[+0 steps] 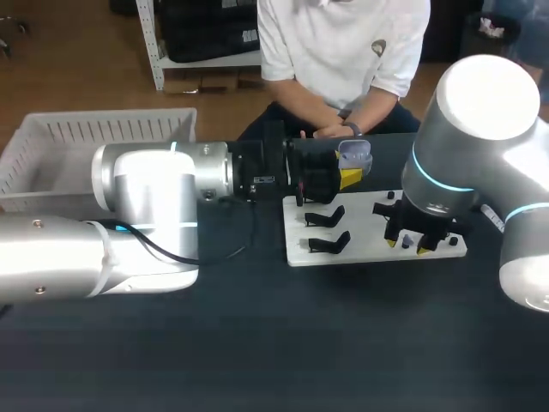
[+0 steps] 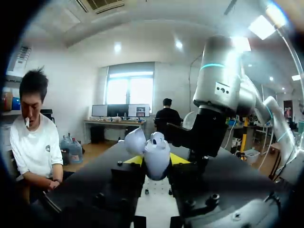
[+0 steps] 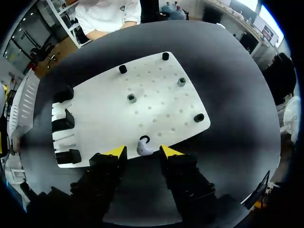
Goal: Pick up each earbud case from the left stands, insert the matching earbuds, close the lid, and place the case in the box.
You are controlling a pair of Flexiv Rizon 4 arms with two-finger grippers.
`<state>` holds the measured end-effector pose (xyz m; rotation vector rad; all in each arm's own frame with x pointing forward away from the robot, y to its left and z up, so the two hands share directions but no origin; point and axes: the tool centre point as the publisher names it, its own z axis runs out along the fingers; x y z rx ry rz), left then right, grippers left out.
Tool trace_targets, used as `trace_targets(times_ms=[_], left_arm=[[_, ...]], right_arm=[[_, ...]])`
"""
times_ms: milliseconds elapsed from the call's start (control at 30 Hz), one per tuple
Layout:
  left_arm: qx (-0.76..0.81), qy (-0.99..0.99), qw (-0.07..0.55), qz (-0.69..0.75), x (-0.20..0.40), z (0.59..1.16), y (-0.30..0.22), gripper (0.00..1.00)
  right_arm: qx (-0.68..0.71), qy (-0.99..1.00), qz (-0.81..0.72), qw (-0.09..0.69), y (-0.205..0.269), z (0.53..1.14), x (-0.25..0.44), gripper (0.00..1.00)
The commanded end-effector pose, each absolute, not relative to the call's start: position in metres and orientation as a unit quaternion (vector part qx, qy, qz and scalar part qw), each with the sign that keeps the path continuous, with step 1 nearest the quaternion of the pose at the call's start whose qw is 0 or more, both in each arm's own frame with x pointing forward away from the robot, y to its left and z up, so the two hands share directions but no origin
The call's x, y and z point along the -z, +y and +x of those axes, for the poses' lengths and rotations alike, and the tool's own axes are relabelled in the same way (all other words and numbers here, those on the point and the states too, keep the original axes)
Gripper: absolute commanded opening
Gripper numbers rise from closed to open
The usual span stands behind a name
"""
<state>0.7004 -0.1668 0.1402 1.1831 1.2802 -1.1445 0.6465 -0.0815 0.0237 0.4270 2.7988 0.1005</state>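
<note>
- The earbud (image 3: 144, 147) lay on the white board (image 3: 156, 95) near its edge, directly between the fingers of the right claw (image 3: 143, 153). Those fingers stood spread with a gap on each side, holding nothing.
- The left claw (image 1: 350, 178) was clamped on the earbud case (image 1: 354, 154), whose lid stood open.
- In the head view the case sat at about ten o'clock from the right claw.
- By my judgement the right arm was much the nearer to the earbud, which called only for a pinch.
</note>
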Motion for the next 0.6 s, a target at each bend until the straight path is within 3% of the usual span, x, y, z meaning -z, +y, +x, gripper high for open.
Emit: trace_targets(times_ms=[33, 333, 600], left_arm=[[0.473, 0.529, 0.508, 0.488, -0.1389, 0.6995, -0.1673, 0.00], [0.473, 0.529, 0.508, 0.488, -0.1389, 0.6995, -0.1673, 0.00], [0.473, 0.529, 0.508, 0.488, -0.1389, 0.6995, -0.1673, 0.00]], right_arm=[[-0.035, 0.975, 0.153, 0.154, -0.0810, 0.6496, -0.0207, 0.41], [-0.037, 0.976, 0.153, 0.152, -0.0795, 0.6504, -0.0175, 0.30], [-0.037, 0.976, 0.155, 0.150, -0.0790, 0.6506, -0.0159, 0.27]])
